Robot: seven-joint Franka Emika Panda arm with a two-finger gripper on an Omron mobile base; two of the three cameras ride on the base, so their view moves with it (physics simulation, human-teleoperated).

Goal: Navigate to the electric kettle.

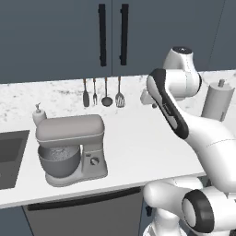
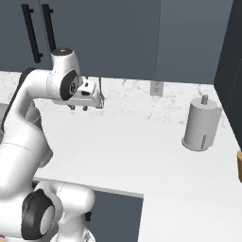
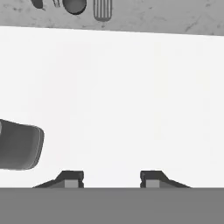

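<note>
No readable writing shows anywhere; the tool (image 3: 111,177) hangs spread and empty above the bare white counter (image 3: 131,100), a grey stand mixer (image 1: 71,150) at lower left of the left base view, paper-towel roll (image 2: 201,124) at right.

The claw (image 3: 111,178) looks down on a plain white surface (image 3: 131,100), its two small dark fingertips (image 3: 70,178) set wide apart with nothing between them. At the left edge sits the rounded grey top of an appliance (image 3: 19,145) (cut off by the frame). Along the top runs a speckled marble backsplash (image 3: 175,15), where a dark round ladle bowl (image 3: 74,6) and a grey slotted spatula head (image 3: 103,9) hang side by side.
</note>
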